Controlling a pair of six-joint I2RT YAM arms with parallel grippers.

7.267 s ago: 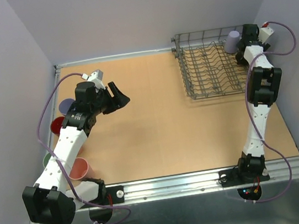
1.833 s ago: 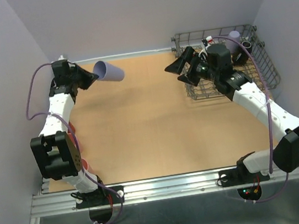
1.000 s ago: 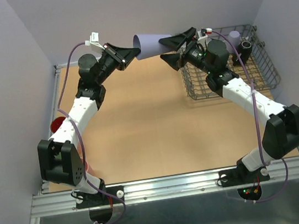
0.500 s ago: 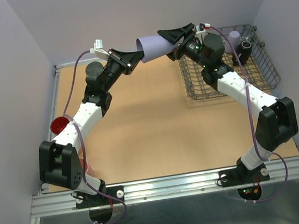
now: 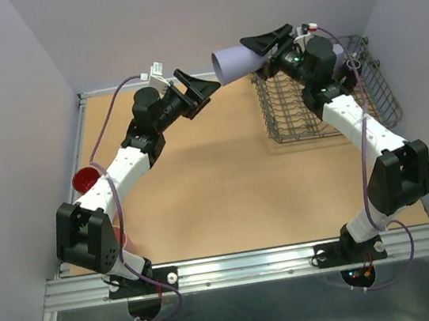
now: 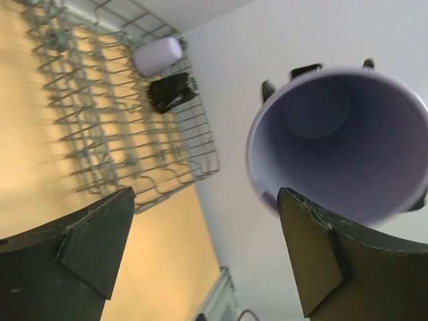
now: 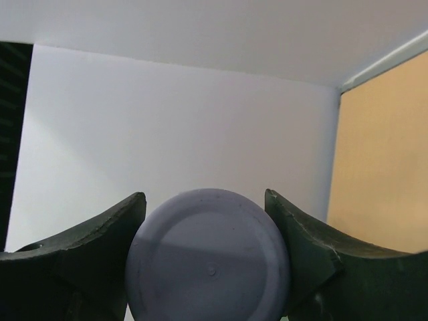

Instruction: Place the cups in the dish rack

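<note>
Your right gripper is clamped on the base end of a lavender tapered plastic tumbler. It holds the tumbler sideways in the air at the upper centre of the overhead view, just left of the grey wire dish rack. Your left gripper has its jaws wide apart, clear of the tumbler. In the rack's upper right lie a second lavender tumbler and a black tumbler. A red cup waits at the left edge. I'd judge the loading under halfway.

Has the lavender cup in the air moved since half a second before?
Yes. The lavender cup, held by the right gripper, has shifted right, closer to the dish rack; the left gripper has let go.
</note>
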